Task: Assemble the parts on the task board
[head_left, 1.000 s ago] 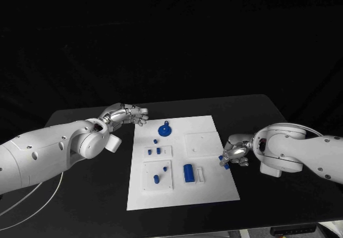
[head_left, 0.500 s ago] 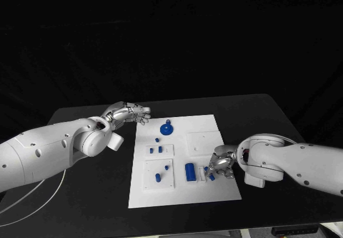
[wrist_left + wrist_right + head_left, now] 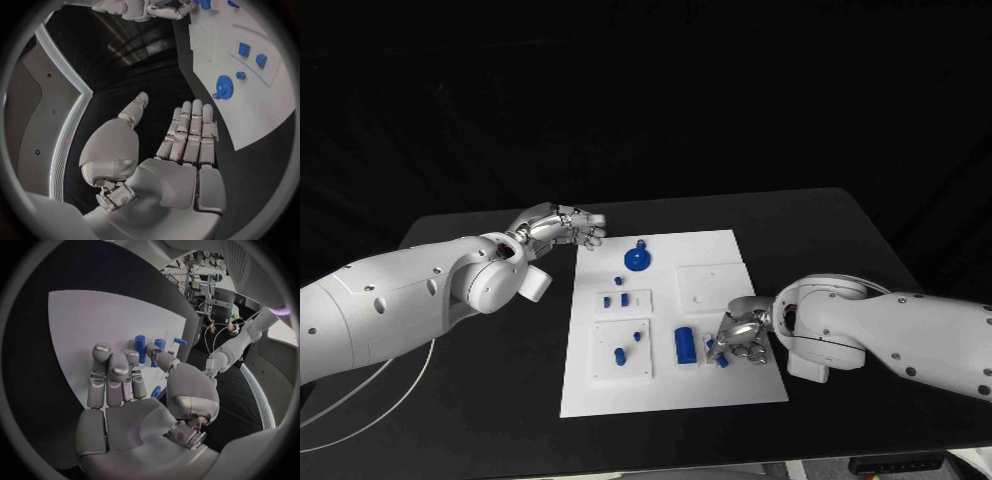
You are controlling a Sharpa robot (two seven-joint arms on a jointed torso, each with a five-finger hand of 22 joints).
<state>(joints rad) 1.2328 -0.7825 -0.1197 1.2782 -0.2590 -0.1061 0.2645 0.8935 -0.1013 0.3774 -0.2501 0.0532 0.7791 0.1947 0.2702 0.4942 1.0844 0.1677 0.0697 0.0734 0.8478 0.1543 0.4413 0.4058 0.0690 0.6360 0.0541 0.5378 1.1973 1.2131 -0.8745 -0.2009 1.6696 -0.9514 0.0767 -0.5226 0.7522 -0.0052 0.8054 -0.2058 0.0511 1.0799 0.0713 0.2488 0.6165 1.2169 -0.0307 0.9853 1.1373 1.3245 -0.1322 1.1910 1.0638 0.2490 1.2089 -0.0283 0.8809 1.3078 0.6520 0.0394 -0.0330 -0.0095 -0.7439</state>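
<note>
Over board edge, right hand (image 3: pixel 738 342) curled.

The task board (image 3: pixel 718 390) lies mid-table (image 3: pixel 473 400), parts (image 3: pixel 684 345) on it.

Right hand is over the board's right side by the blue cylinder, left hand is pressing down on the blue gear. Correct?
Not quite. The left hand isn't pressing on the gear; the head view shows it off the board's far left corner, apart from the gear, holding nothing. The rest stands: the right hand is over the board's right side beside the cylinder.
</note>
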